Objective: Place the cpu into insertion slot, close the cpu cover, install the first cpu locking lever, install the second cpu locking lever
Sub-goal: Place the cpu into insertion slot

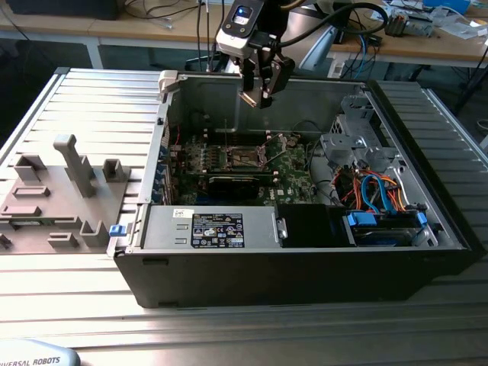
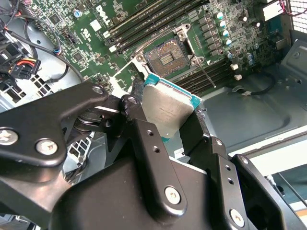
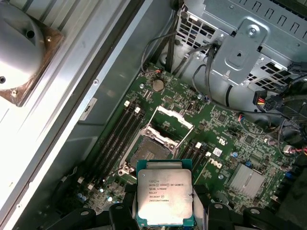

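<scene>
Seen from across the room, the gripper is matte black all over. It is built of flat, angular link plates with rounded ends, each joint pinned by a bright silver screw (they catch the light plainly in the second wrist view). Its fingers are thick black bars with small holes drilled down their faces. Over the gripper sits a silver-white wrist block with a small blue-lit panel, and a fat black cable loops away by the pale grey arm.
</scene>
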Tool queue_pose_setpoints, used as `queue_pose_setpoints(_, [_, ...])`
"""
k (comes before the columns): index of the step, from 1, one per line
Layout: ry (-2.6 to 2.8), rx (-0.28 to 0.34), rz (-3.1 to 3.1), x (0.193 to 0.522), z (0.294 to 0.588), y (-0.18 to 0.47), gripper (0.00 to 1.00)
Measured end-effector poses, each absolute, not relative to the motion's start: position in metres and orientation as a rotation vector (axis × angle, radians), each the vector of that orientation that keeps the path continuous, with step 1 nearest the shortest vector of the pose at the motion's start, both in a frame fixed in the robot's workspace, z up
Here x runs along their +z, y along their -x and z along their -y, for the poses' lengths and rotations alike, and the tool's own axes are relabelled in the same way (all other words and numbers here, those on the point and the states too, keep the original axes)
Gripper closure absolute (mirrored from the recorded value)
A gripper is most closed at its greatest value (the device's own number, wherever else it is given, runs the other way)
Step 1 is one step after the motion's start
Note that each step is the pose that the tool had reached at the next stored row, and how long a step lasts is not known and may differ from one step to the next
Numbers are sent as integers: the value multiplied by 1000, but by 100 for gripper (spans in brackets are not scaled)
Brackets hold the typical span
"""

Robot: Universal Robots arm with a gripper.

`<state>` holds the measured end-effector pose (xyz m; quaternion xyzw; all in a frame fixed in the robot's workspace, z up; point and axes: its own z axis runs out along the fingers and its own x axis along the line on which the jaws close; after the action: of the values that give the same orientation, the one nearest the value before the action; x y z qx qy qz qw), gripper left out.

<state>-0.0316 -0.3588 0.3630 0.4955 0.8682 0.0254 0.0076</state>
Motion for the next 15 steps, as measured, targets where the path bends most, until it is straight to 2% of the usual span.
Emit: queue_pose_setpoints(15, [-1561,79,-2708,363,359,32,46])
